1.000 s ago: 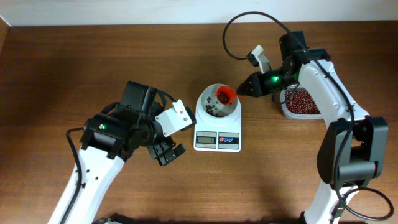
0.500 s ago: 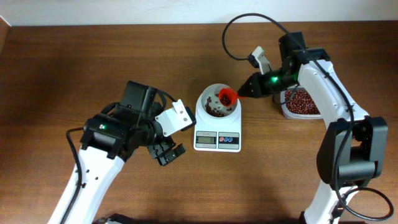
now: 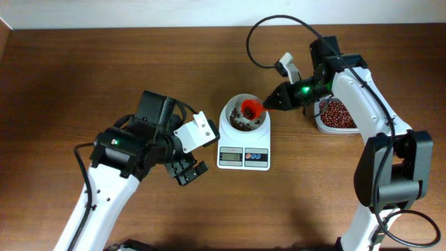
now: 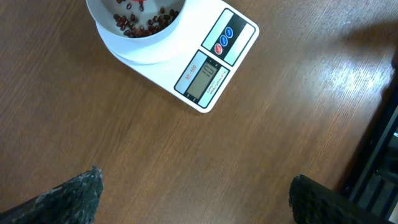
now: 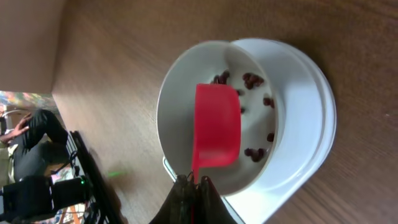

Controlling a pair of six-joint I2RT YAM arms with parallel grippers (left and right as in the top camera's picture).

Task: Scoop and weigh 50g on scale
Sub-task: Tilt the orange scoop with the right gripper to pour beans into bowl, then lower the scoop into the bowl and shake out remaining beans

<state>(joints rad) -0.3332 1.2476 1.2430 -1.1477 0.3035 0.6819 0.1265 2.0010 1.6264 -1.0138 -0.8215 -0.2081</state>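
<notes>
More beans (image 5: 252, 81) have dropped into the bowl (image 5: 171, 106) on the scale (image 3: 243, 157) as the red scoop (image 5: 216, 134), pinched in my right gripper (image 5: 194, 182), tipped further, so the weight should be climbing toward target; my left gripper (image 4: 193, 196) idles, spread wide.

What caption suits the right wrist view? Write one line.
Right hand holds the red scoop over the scale's white bowl, with some beans inside.

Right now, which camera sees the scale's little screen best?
The left wrist view: the display is close, unblocked and facing the camera. The overhead view shows it only as a tiny grey patch. The right wrist view shows the bowl and red scoop, but not the display.
</notes>
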